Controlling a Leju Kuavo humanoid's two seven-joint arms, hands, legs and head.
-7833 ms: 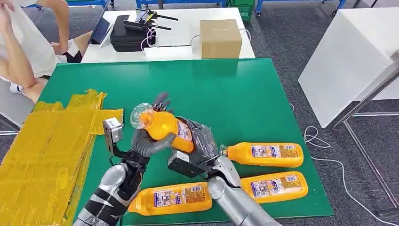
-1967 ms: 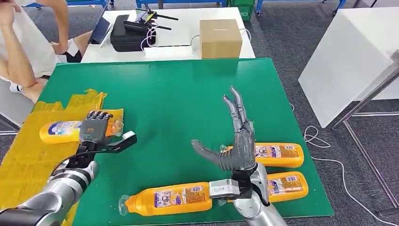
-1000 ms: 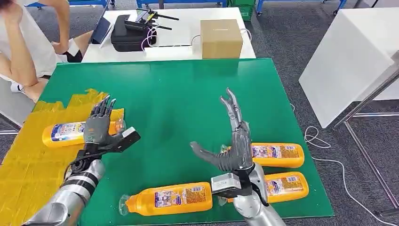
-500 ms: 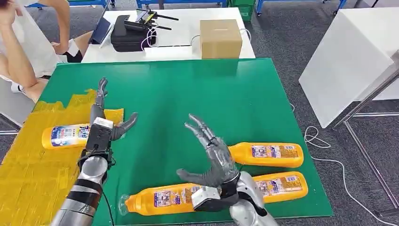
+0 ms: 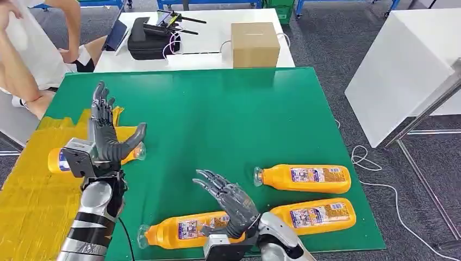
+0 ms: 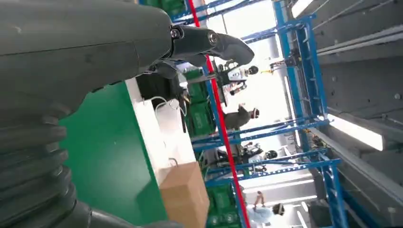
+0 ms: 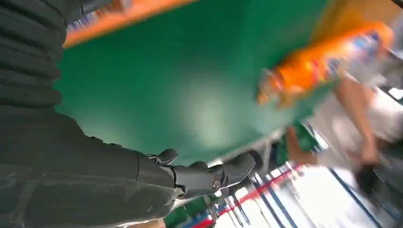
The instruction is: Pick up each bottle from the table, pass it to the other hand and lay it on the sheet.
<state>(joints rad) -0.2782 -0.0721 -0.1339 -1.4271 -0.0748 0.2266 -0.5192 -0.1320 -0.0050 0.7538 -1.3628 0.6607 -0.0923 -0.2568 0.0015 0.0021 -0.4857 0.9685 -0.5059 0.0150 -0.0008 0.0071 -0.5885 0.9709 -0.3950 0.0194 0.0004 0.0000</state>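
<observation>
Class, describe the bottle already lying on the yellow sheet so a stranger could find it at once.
Start at the green table, then look to the crinkled yellow sheet on its left edge. The orange plastic bottle lies there behind the robot's raised left hand. It alone lies on yellow; the others lie on green.

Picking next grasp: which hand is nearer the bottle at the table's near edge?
Right. The right hand hovers over the near-edge bottle; the left hand is raised by the yellow sheet.
</observation>
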